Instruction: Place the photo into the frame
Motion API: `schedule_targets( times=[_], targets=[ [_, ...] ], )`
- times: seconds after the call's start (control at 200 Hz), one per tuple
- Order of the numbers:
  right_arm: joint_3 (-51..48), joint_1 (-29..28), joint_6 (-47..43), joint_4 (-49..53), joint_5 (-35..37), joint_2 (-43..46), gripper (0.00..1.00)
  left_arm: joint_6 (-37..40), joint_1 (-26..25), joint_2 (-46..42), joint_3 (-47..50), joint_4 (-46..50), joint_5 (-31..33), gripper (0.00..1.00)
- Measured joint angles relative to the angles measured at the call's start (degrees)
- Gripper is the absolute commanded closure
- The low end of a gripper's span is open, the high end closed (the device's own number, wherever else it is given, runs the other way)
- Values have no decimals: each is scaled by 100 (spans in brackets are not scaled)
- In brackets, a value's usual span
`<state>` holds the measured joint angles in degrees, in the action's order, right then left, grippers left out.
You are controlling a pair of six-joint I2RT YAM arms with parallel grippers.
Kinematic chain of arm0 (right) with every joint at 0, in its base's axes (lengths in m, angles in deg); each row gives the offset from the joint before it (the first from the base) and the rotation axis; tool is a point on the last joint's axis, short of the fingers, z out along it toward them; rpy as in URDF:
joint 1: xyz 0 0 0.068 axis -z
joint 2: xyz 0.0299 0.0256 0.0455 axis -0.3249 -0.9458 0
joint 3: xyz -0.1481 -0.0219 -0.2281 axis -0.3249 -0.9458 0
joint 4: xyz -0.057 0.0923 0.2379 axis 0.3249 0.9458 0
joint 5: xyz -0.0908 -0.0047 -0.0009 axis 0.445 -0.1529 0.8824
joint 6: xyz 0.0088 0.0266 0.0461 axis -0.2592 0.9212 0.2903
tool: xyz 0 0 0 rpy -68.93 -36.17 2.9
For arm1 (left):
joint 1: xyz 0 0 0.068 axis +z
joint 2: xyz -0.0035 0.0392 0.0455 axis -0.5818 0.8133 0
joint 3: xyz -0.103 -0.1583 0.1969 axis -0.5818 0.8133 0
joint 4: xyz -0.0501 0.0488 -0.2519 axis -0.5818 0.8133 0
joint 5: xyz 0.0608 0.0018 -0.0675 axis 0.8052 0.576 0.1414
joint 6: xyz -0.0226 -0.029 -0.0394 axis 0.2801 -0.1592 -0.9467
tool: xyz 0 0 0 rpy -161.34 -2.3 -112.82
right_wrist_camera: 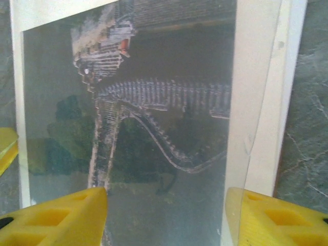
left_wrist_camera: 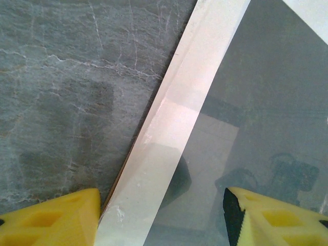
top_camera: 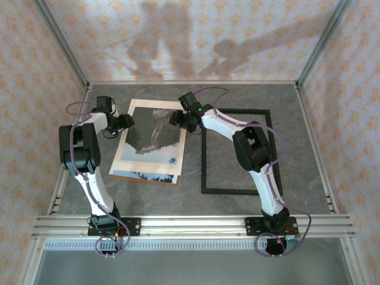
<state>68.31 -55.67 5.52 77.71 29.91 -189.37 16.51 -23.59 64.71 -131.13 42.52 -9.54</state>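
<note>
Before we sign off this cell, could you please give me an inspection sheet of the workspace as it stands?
Surface: grey marbled tabletop, no spills seen.
Job's things: photo lies face up, left of centre; black frame lies flat to its right, empty and apart from the photo.
Clutter: second sheet pokes out beneath the photo's near edge; kind unclear.
Grippers: left pincer open, straddling the photo's white border; right pincer open over the printed picture.
Cables: purple cables loop along both arms.
Surroundings: patterned walls on three sides; aluminium rail at the near edge.
</note>
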Motion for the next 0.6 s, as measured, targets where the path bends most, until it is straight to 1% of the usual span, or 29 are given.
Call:
schedule_targets(
  times=[0.12,0.2,0.325,0.465,0.601],
  targets=[
    [-260,0,-197,-334,-74,72,40,-24,0,-37,72,-85,-2,37],
    [-354,2,-223,-481,-76,76,47,-42,0,-74,140,-153,-4,37],
    [-376,2,-120,-625,-26,76,63,-114,0,-149,278,-295,-4,37],
    [-374,-11,-11,-737,151,76,72,-216,-4,-199,389,-420,-26,36],
    [-374,-11,-9,-739,293,76,84,-339,-22,-313,542,-494,-24,34]
  ],
)
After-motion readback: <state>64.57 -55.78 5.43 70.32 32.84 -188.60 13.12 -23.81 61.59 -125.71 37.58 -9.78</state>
